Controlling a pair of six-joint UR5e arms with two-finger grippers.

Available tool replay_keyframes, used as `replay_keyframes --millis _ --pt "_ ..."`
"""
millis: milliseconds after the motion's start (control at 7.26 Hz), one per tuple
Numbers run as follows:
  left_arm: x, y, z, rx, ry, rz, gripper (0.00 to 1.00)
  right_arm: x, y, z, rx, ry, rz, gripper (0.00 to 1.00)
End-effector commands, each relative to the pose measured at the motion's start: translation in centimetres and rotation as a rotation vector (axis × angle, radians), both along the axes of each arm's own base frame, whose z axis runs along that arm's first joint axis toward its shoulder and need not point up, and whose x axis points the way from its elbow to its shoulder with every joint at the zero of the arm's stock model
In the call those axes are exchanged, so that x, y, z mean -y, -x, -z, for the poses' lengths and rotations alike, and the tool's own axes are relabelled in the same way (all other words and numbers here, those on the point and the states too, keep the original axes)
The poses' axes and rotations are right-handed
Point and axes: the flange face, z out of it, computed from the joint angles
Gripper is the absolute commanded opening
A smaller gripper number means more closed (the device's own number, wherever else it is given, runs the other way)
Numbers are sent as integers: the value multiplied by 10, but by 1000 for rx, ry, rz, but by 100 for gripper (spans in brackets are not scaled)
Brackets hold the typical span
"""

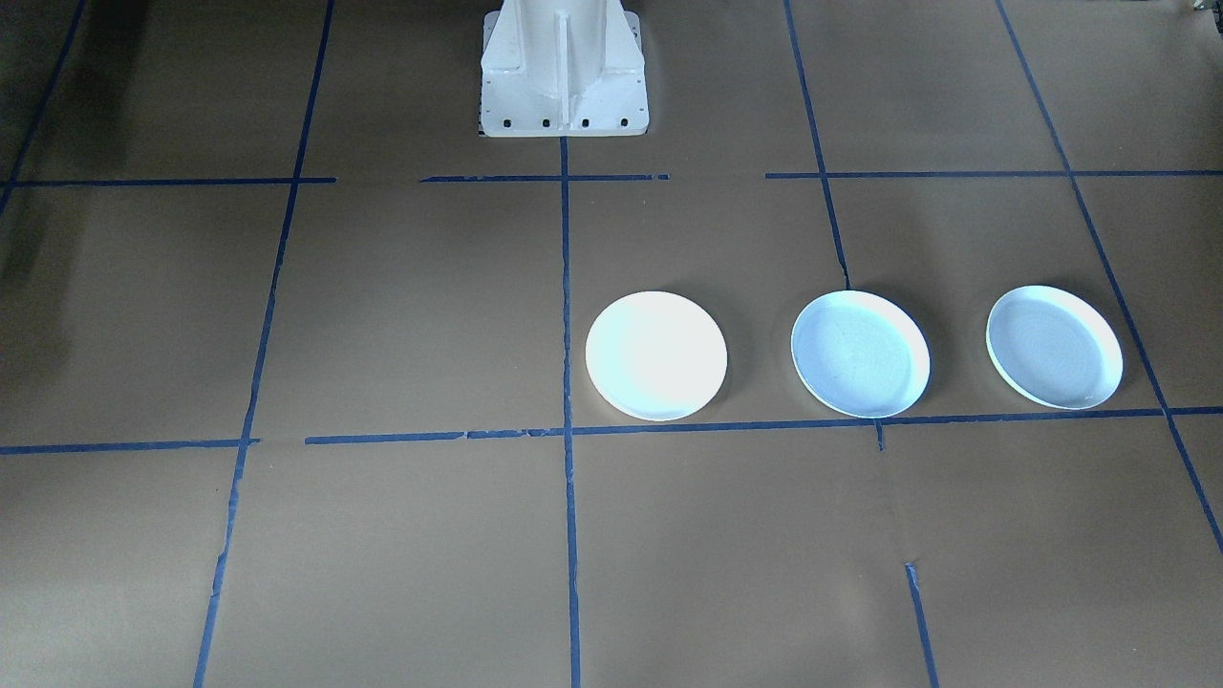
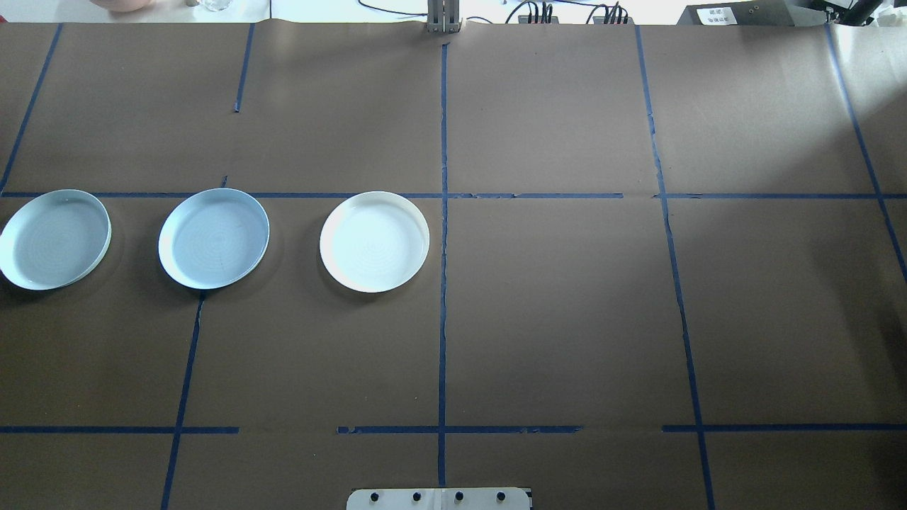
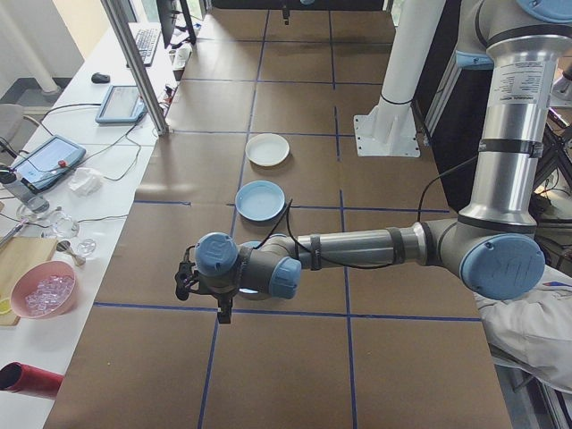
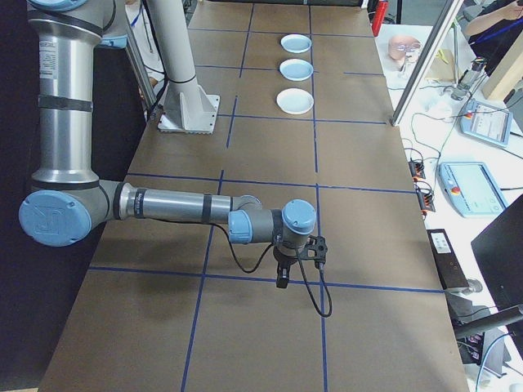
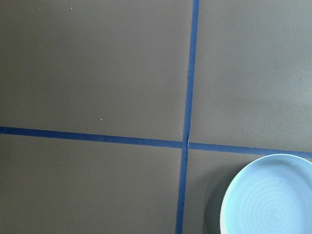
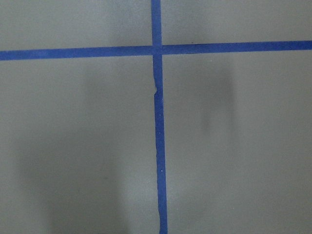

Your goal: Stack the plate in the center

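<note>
The table (image 2: pixel 567 319) is covered in matt brown paper, faintly creased, marked off with blue tape (image 2: pixel 443 283) that is torn in places. The three plates look like smooth glazed ceramic (fine concentric ridges show inside): a white plate (image 2: pixel 374 241) and two pale blue plates (image 2: pixel 214 238) (image 2: pixel 55 239). The robot base (image 1: pixel 564 72) is white painted metal with a slight sheen.

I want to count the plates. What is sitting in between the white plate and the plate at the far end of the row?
One light blue plate lies between the white plate and the end plate, apart from both, in the overhead view.
</note>
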Motion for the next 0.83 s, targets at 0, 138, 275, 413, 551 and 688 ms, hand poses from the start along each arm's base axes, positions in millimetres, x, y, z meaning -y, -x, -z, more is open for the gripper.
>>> replay_keyframes --millis 0,138,275,413,551,688 --pt "23 -74 6 -6 -29 -121 100 0 0 0 0 -1 1 100" --pt "22 -76 -30 -7 -36 -127 100 0 0 0 0 1 1 100" --pt "26 -78 -45 -13 -82 -127 100 0 0 0 0 1 1 100" --pt "24 -78 -53 -14 -88 -129 100 0 0 0 0 -1 -1 100" --pt "23 -79 -54 -20 -85 -129 100 0 0 0 0 -1 1 100" --pt "23 -86 -52 -24 -96 -142 100 0 0 0 0 1 1 100"
